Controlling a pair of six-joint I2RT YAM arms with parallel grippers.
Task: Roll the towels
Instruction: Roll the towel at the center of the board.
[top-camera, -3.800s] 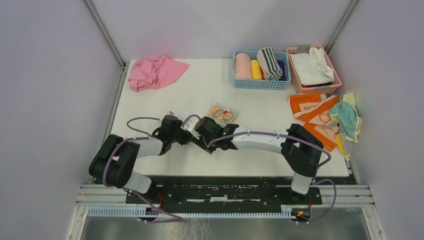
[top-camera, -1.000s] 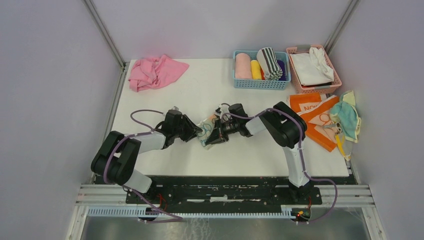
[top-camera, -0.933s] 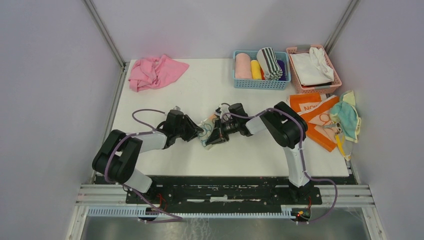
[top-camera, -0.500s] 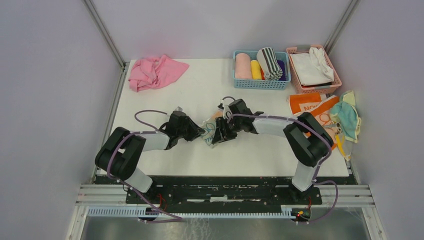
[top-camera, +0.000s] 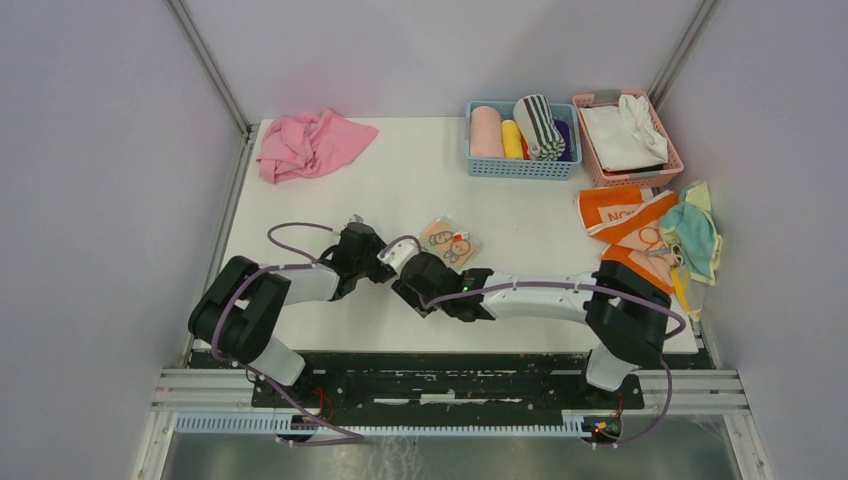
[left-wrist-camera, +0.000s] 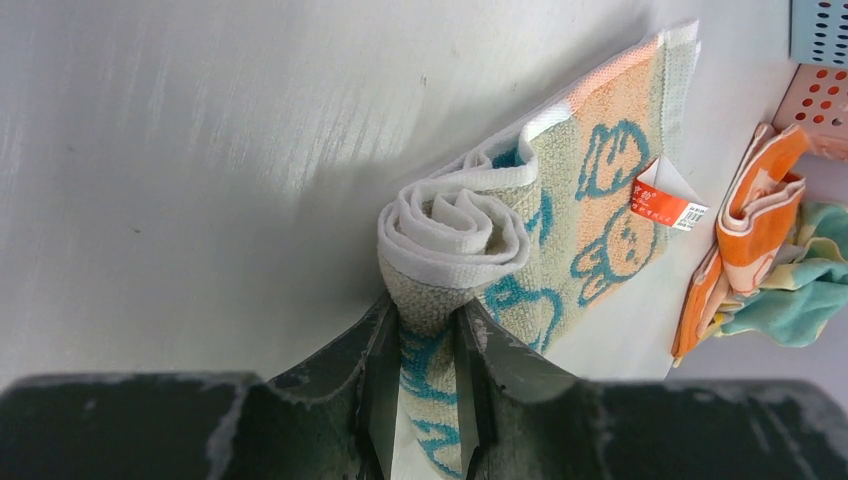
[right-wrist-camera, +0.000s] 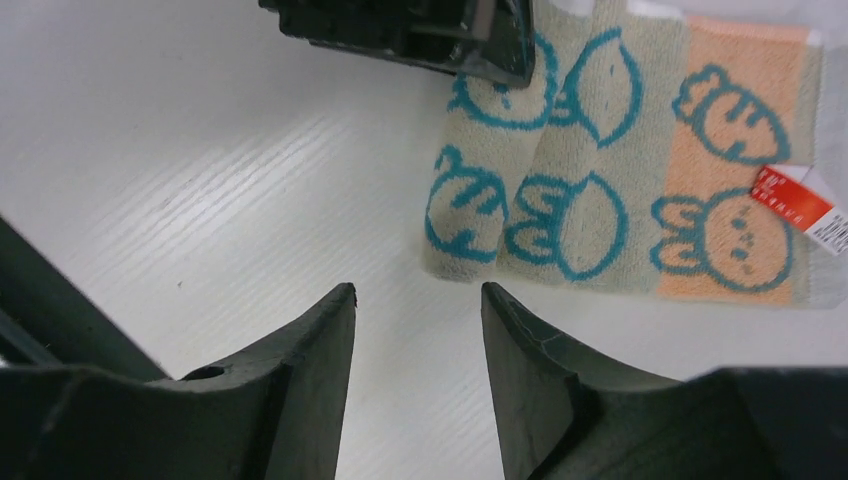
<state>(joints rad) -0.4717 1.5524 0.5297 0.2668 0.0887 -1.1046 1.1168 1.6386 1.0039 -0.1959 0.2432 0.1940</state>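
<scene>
The pale towel with teal bunny prints (left-wrist-camera: 590, 190) lies on the white table, partly rolled, and its rolled end (left-wrist-camera: 455, 225) points at my left wrist camera. My left gripper (left-wrist-camera: 428, 335) is shut on that rolled end. In the top view the left gripper (top-camera: 385, 262) sits just left of the towel's flat part (top-camera: 450, 240). My right gripper (right-wrist-camera: 417, 295) is open over bare table with nothing between its fingers, just short of the towel's near edge (right-wrist-camera: 470, 262). From above, the right gripper (top-camera: 412, 272) covers the roll. Orange towels (top-camera: 625, 225) and a teal-and-yellow one (top-camera: 692, 235) lie at the right edge.
A pink cloth (top-camera: 310, 143) is crumpled at the back left. At the back right stand a blue basket (top-camera: 522, 168) of rolled towels and a pink basket (top-camera: 598, 172) with white cloth. A red-and-white tag (left-wrist-camera: 668, 200) hangs from the bunny towel.
My right gripper let go of the bunny towel and opened, and its arm swung round to the near side. The left gripper is shut on the rolled end.
</scene>
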